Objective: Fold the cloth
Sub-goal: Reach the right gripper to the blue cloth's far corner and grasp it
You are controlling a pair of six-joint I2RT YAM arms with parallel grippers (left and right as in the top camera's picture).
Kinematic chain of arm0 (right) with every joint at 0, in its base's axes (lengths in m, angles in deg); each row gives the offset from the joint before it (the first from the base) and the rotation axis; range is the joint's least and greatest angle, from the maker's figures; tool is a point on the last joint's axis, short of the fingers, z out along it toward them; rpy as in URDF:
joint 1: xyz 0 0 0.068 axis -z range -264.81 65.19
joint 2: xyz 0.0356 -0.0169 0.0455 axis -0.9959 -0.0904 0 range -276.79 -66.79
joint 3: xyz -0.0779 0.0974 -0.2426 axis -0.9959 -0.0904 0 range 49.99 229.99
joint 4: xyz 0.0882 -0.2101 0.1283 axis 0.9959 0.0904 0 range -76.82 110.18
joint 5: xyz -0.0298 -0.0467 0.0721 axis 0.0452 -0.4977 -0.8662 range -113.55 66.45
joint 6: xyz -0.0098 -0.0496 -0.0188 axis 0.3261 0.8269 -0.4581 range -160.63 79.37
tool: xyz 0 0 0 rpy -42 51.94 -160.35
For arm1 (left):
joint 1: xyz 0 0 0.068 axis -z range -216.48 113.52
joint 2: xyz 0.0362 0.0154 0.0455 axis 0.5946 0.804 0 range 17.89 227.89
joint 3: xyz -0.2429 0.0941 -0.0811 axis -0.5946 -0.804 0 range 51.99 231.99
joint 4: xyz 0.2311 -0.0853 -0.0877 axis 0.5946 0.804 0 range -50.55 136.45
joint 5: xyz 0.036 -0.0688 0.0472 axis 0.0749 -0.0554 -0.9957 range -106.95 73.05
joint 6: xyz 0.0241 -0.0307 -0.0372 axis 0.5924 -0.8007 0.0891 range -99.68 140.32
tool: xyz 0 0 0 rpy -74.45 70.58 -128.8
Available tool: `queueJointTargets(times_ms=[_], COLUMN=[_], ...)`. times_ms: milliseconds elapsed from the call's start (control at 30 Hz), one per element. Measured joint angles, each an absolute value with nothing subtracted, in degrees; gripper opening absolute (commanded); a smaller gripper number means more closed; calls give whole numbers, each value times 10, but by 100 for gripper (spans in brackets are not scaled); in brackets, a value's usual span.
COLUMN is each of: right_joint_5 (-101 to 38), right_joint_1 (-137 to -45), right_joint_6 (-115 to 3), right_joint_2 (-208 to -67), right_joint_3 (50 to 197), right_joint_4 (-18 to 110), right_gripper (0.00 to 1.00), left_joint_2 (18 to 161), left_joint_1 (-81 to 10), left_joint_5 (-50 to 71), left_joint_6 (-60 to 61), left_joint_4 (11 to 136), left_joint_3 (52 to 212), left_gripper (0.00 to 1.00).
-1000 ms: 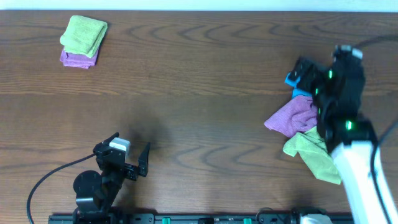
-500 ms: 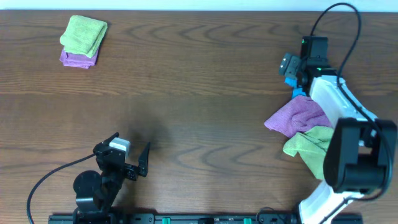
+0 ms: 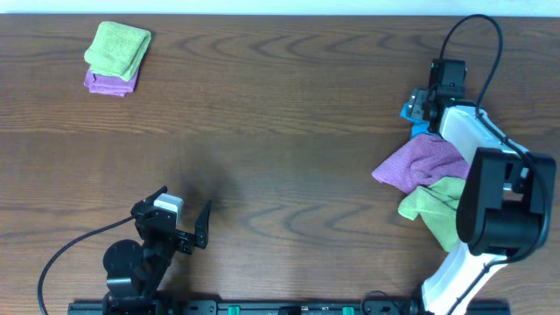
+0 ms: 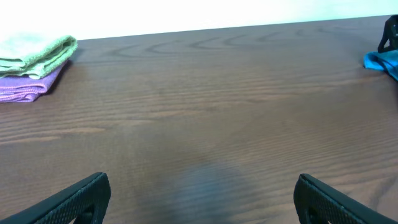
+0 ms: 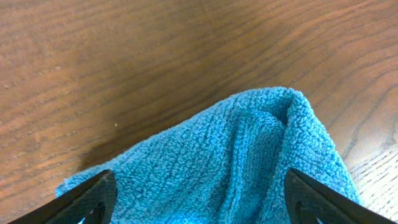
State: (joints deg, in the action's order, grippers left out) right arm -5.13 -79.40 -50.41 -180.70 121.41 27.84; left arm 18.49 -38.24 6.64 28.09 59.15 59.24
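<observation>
The sky-blue cloth (image 5: 249, 155) lies crumpled at the far right of the table. Only small parts show in the overhead view (image 3: 409, 112), beside the right arm; its white tag is not visible. An edge of it shows in the left wrist view (image 4: 380, 60). My right gripper (image 5: 199, 202) is open, low over the cloth, with a finger on either side of the bunched fabric. From overhead it sits at the cloth's far end (image 3: 422, 103). My left gripper (image 3: 179, 217) is open and empty near the front left, above bare wood (image 4: 202, 199).
A loose purple cloth (image 3: 416, 162) and a lime-green cloth (image 3: 433, 206) lie just in front of the blue one, partly under the right arm. A folded lime-green cloth (image 3: 120, 48) sits on a folded purple one (image 3: 107, 84) at the far left corner.
My right arm has lowered, bringing its gripper down at the blue cloth. The left arm has not moved.
</observation>
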Motion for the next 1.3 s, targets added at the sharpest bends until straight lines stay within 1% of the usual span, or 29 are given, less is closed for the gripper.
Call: queueJointTargets(times_ms=[67, 133, 167, 233, 267, 300, 700, 933, 967, 1000, 1033, 1067, 1100, 1167, 1233, 1300], right_joint_5=[-52, -56, -57, -62, -66, -69, -95, -103, -103, -103, -102, -102, -105, -111, -117, -124], right_joint_1=[-792, -791, -791, -791, -791, -791, -793, -800, -800, -800, -800, -800, -800, -799, -799, -798], right_joint_6=[-500, -498, -501, -495, -494, -494, -494, -494, -494, -495, -495, -496, -491, -493, -493, -493], right_joint_2=[-1809, -1812, -1815, -1820, -1823, -1825, -1821, -1720, -1700, -1689, -1684, -1682, -1685, -1703, -1724, -1753], right_joint_3=[1214, 1214, 1214, 1214, 1214, 1214, 1214, 1214, 1215, 1217, 1219, 1221, 1221, 1221, 1221, 1221], right_joint_4=[284, 287, 288, 292, 295, 298, 289, 268, 269, 271, 275, 279, 288, 300, 308, 314], right_gripper=[72, 59, 44, 16, 6, 1, 1, 1, 17, 36, 48, 57, 72, 75, 73, 75], left_joint_2=[185, 185, 185, 185, 185, 185, 185, 185, 185, 185, 185, 185, 185, 185, 185, 185], left_joint_1=[-382, -382, -382, -382, -382, -382, -382, -382, -382, -382, -382, -382, -382, -382, -382, -382], left_joint_5=[66, 66, 66, 66, 66, 66, 66, 66, 66, 66, 66, 66, 66, 66, 66, 66], left_joint_6=[281, 281, 281, 281, 281, 281, 281, 281, 281, 281, 281, 281, 281, 281, 281, 281], left_joint_4=[592, 592, 592, 592, 592, 592, 592, 592, 592, 592, 592, 592, 592, 592, 592, 592], left_joint_3=[592, 592, 592, 592, 592, 592, 592, 592, 592, 592, 592, 592, 592, 592, 592, 592], left_gripper=[95, 95, 95, 95, 95, 95, 95, 95, 95, 95, 95, 95, 95, 96, 96, 96])
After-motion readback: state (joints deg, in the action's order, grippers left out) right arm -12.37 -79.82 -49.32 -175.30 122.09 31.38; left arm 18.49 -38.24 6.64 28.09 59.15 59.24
